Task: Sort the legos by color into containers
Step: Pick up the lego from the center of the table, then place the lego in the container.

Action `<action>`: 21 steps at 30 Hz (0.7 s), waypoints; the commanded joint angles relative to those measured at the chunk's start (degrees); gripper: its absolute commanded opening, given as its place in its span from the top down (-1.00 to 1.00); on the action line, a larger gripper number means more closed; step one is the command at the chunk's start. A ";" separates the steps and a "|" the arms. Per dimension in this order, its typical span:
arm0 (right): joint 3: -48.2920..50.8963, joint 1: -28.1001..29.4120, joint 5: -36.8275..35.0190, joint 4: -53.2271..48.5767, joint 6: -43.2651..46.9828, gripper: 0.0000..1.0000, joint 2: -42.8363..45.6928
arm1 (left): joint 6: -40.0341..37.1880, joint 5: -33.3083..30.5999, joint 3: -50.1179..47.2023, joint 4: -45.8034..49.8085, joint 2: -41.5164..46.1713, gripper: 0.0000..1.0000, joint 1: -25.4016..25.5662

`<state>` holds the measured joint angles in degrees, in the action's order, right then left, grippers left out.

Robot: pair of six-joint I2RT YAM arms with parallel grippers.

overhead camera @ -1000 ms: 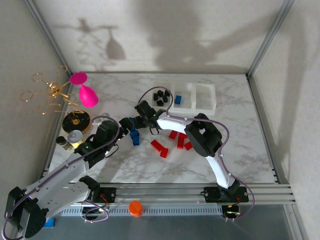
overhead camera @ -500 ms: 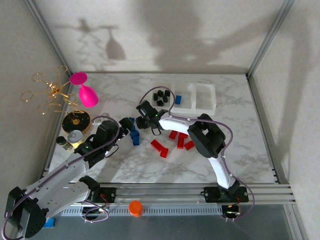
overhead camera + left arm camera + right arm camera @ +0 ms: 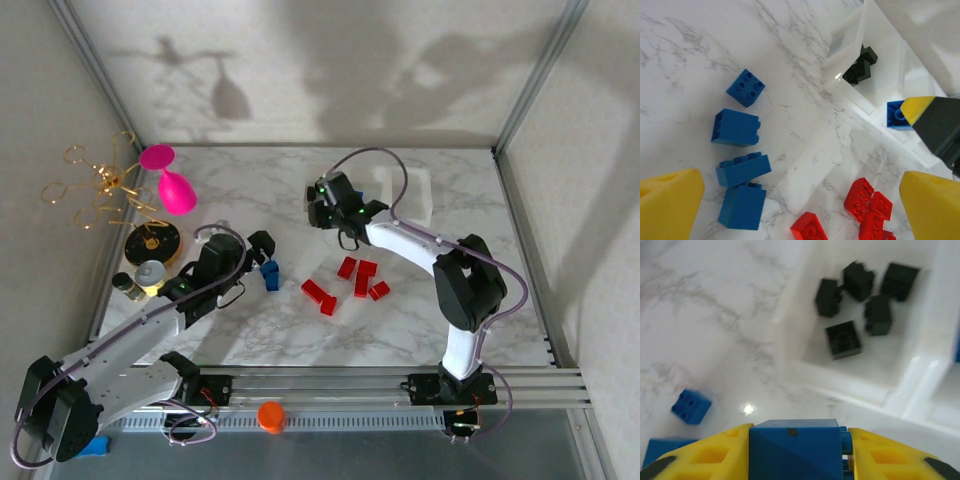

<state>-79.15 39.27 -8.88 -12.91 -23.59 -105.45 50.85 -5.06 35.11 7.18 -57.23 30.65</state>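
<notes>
Marble tabletop [image 3: 490, 265]: right jaws, clamped on one blue brick [image 3: 792, 442], had moved from centre-left up over the tray [image 3: 412, 196], release judged next; left jaws open, empty.

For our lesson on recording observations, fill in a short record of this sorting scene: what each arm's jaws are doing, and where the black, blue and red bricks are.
right jaws: shut on a blue brick, held close to the tray
left jaws: open, empty, over the marble near four loose blue bricks
black bricks: five, together in one end compartment
sorted blue brick: one, in the compartment next to the black ones
red bricks: loose on the marble
</notes>
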 commanded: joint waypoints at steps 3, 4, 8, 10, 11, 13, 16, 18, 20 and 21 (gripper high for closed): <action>0.07 -6.00 -2.71 -0.93 0.76 0.35 0.35 | -1.23 2.61 4.49 -5.16 -4.93 -0.99 1.06; -0.73 -6.94 -3.40 -0.94 1.11 0.35 -0.16 | -1.36 2.83 5.10 -5.71 -6.05 -0.99 1.31; -3.95 -9.67 -5.78 -0.83 2.55 0.36 -3.32 | -1.37 4.18 6.76 -8.70 -9.72 -0.99 2.19; -5.48 -10.99 -6.15 -0.66 3.17 0.35 -4.77 | -1.52 4.68 8.21 -9.20 -11.66 -0.99 2.56; -6.05 -11.47 -6.30 -0.40 3.44 0.34 -5.40 | -1.78 4.71 8.84 -9.25 -12.36 -0.99 2.73; -8.17 -12.54 -6.97 -0.23 3.88 0.34 -7.69 | -2.15 4.77 9.76 -9.75 -13.70 -0.99 3.01; -10.80 -13.80 -6.61 0.56 4.06 0.34 -10.87 | -2.46 5.48 10.82 -10.57 -15.35 -0.99 3.18; -12.10 -14.10 -7.33 1.65 4.71 0.34 -12.50 | -2.61 5.83 11.50 -10.70 -16.18 -0.99 3.27; -14.40 -14.29 -8.82 1.45 5.34 0.33 -14.70 | -2.93 5.94 11.94 -10.87 -16.66 -0.99 3.27; -15.76 -14.30 -9.56 1.10 5.69 0.30 -15.96 | -2.95 5.94 12.00 -10.87 -16.81 -0.99 3.27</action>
<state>-91.15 25.10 -15.44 -12.69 -19.64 -118.89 49.25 -0.01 45.23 -2.17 -73.52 33.36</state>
